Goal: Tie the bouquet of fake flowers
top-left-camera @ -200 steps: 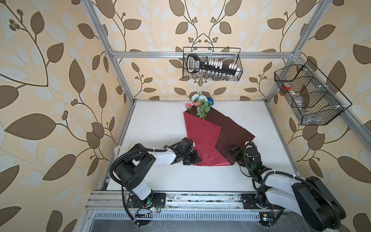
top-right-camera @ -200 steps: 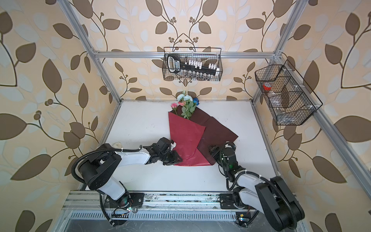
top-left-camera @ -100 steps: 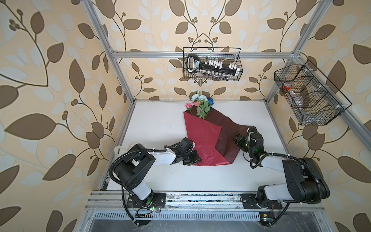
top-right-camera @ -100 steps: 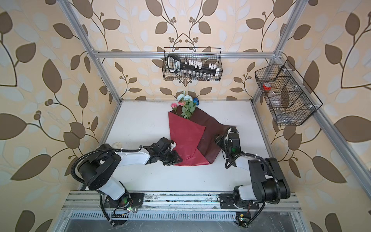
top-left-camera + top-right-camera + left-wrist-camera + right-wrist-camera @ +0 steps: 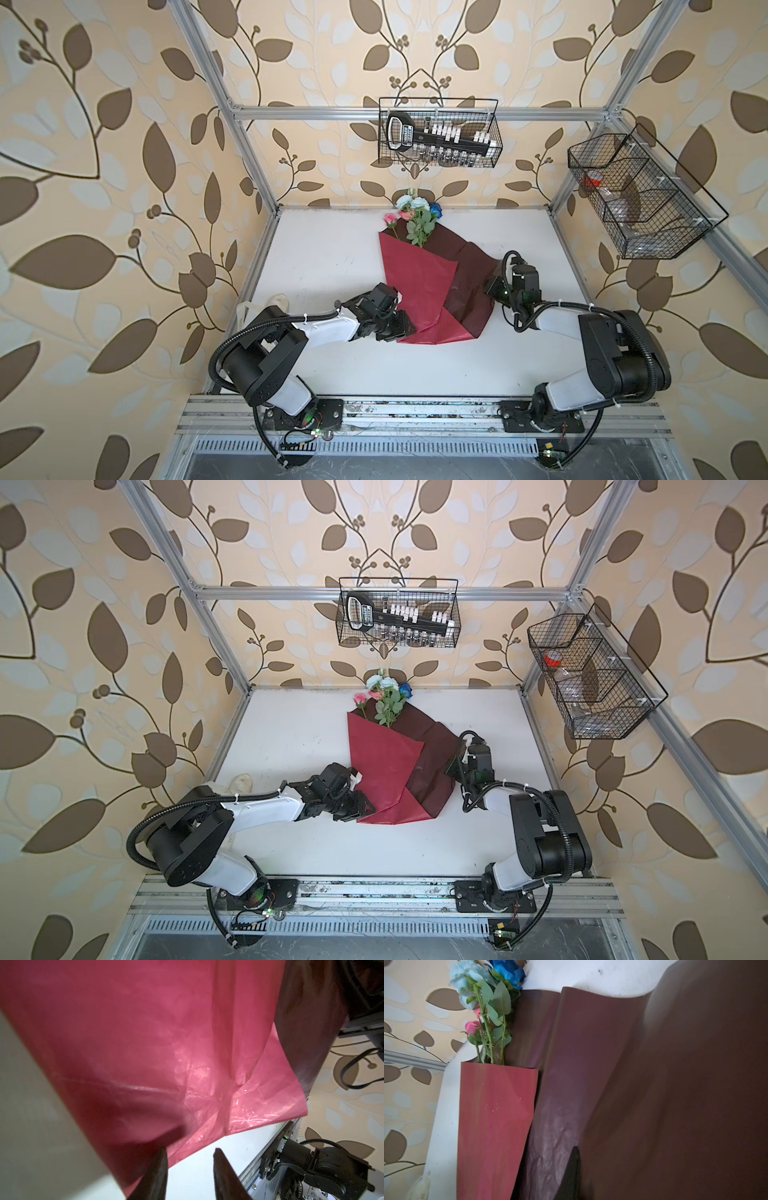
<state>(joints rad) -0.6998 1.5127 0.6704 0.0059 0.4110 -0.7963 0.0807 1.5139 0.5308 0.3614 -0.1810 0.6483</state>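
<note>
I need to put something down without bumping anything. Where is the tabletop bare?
Bare: the far part of the white table left of the red wrapping sheet up to the side rail; the near strip along the front rail; the far right corner. Crowded: the middle, where sheet, bouquet of fake flowers, left pincer and right pincer meet.

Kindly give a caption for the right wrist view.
Right gripper pinches the dark maroon wrapping sheet under the bouquet of fake flowers.
</note>
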